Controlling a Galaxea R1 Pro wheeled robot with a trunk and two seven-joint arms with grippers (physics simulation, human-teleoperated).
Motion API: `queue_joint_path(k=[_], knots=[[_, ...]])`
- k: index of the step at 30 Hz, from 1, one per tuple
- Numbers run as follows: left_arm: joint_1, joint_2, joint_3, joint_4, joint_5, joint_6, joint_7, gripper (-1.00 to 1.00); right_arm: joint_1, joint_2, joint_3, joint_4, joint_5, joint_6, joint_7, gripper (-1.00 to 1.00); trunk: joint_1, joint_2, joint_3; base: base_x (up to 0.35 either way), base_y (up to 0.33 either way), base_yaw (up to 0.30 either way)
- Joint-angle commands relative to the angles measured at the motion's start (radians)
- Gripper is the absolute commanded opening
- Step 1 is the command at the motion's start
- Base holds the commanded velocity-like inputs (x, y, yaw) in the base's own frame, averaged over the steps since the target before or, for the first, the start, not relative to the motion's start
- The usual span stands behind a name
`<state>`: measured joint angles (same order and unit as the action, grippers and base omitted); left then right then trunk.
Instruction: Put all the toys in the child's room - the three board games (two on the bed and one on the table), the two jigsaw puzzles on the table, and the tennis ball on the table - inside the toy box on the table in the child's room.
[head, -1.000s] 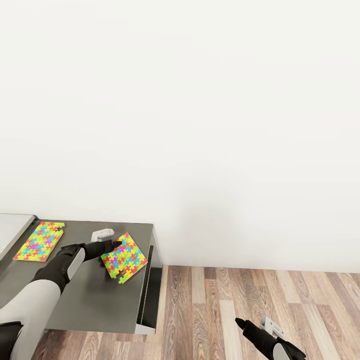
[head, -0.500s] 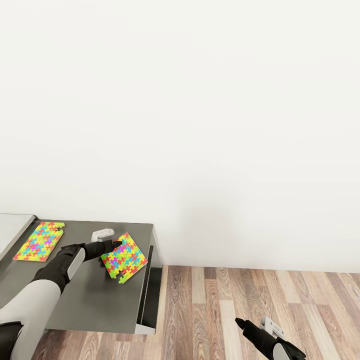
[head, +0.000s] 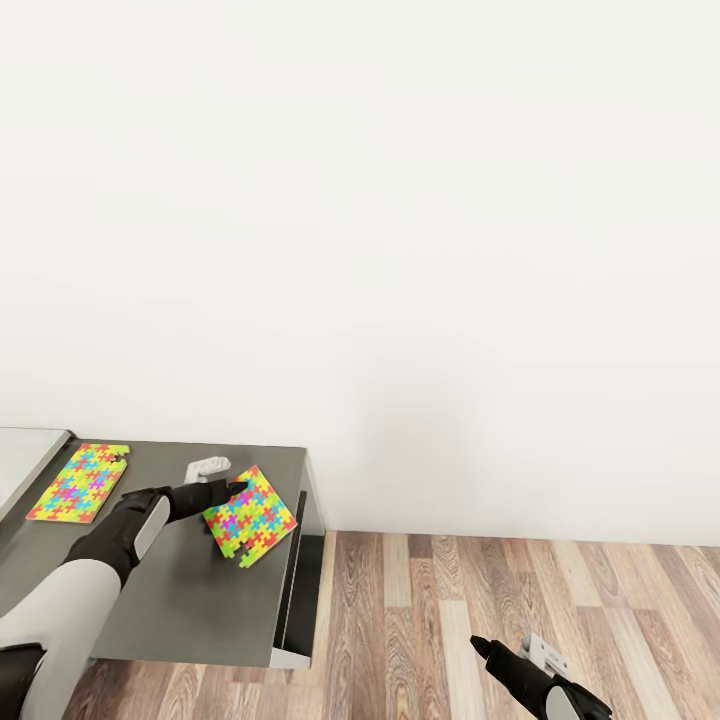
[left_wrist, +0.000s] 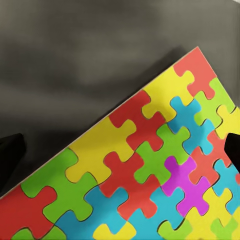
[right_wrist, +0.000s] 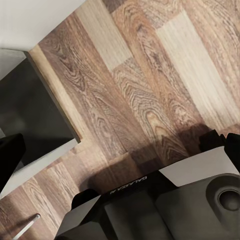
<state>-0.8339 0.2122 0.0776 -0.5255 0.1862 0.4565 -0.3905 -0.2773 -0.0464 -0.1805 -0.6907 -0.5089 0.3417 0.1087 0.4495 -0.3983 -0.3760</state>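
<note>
Reaching over the dark-grey worktop (head: 200, 590) of the desk, the left gripper (head: 236, 489) sits over the back left edge of a thin square jigsaw puzzle with a pattern of yellow, green, red and blue pieces (head: 250, 514). This puzzle lies flat close to the right edge of the worktop, turned at an angle. In the left wrist view the same puzzle (left_wrist: 150, 170) is very close, and the dark tips of the jaws stand wide at both sides of the picture, so I judge the left jaws to be released and nothing is gripped yet.

A second jigsaw puzzle of the same colourful pattern (head: 80, 481) lies flat further left on the worktop, well apart from the first one. Between them, near the back edge, there is a small white part of the left gripper.

The right gripper (head: 482, 645) hangs low over the wood-plank floor (head: 520, 590), away from the desk. In the right wrist view its jaws are spread at the two sides of the picture with only floor between them, so they are released and carry nothing.

As for the progress, both puzzles are still on the worktop, so this part of the task is not done. From these pictures I cannot tell how it stands with the board games, the ball and the toy box. The step in hand seems to be the grasp of the nearer puzzle.
</note>
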Motion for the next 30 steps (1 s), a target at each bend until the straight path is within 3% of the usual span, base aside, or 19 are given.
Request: queue_joint_path(k=[1,19,25,30], knots=[[-0.001,0.000,0.004,-0.001,0.006,0.008,-0.003,1.00,0.000,0.000,-0.004,-0.001,-0.003,0.006,0.003,1.00,0.001,-0.002,-0.002,0.000,0.000,0.000],[-0.001,0.002,0.004,-0.001,0.006,0.008,-0.012,1.00,0.000,0.000,-0.004,-0.001,-0.003,0.006,0.003,1.00,0.001,-0.002,-0.002,0.000,0.000,0.000],[-0.001,0.002,0.004,-0.001,0.004,0.010,-0.069,1.00,0.000,0.000,-0.004,-0.001,-0.003,0.006,0.003,1.00,0.001,-0.002,-0.002,0.000,0.000,0.000],[-0.001,0.003,0.004,-0.001,0.004,0.010,-0.076,1.00,0.000,0.000,-0.004,-0.001,-0.003,0.006,0.003,1.00,0.001,-0.002,-0.002,0.000,0.000,0.000]])
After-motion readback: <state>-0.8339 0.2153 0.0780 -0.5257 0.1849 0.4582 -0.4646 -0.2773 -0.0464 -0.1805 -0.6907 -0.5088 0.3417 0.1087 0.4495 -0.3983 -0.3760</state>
